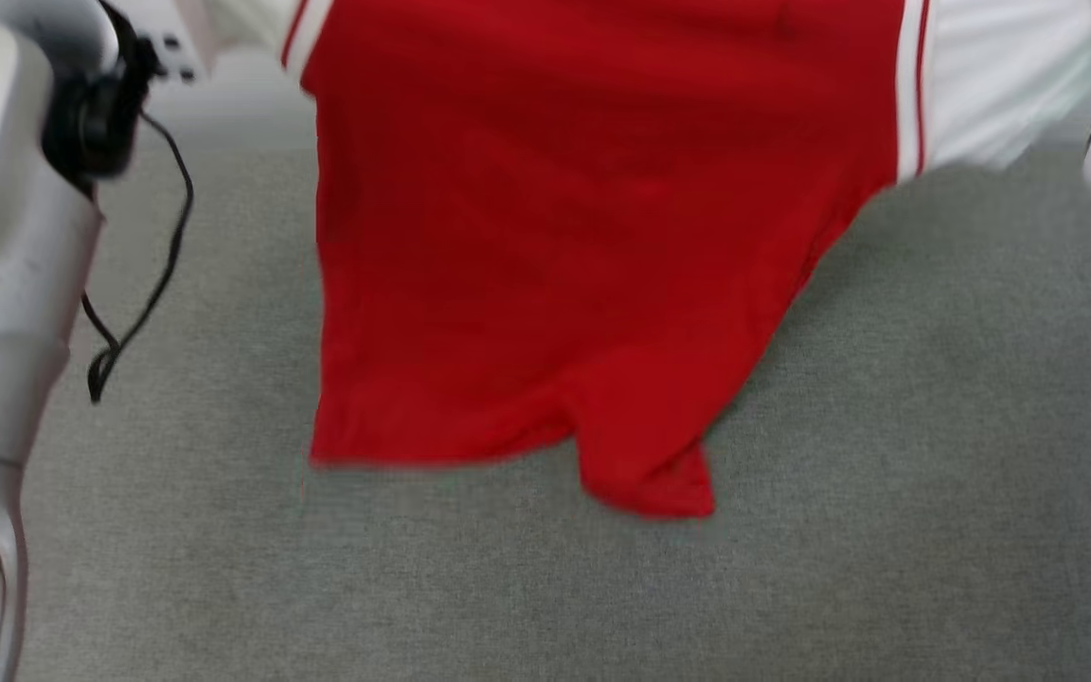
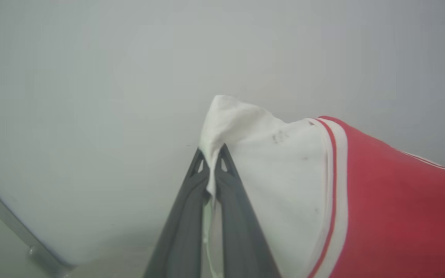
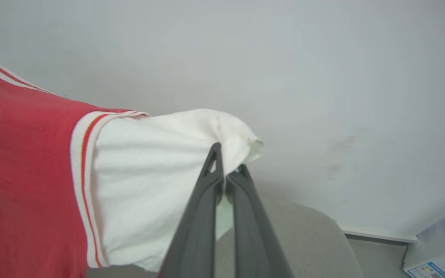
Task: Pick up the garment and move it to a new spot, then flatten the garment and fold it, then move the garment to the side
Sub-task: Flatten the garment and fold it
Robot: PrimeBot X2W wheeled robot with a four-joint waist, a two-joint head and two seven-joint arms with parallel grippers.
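My left gripper [image 2: 211, 156] is squeezed tight on the tip of one white sleeve. My right gripper [image 3: 228, 164] pinches the other sleeve tip the same way. The garment [image 1: 555, 265] hangs spread between them, from 12 o'clock down the head view. Its bottom edge is close to the grey table [image 1: 886, 493], maybe touching. I think it is light, soft and floppy. The sleeve tips are thin, so the shoulders look safer to grab.
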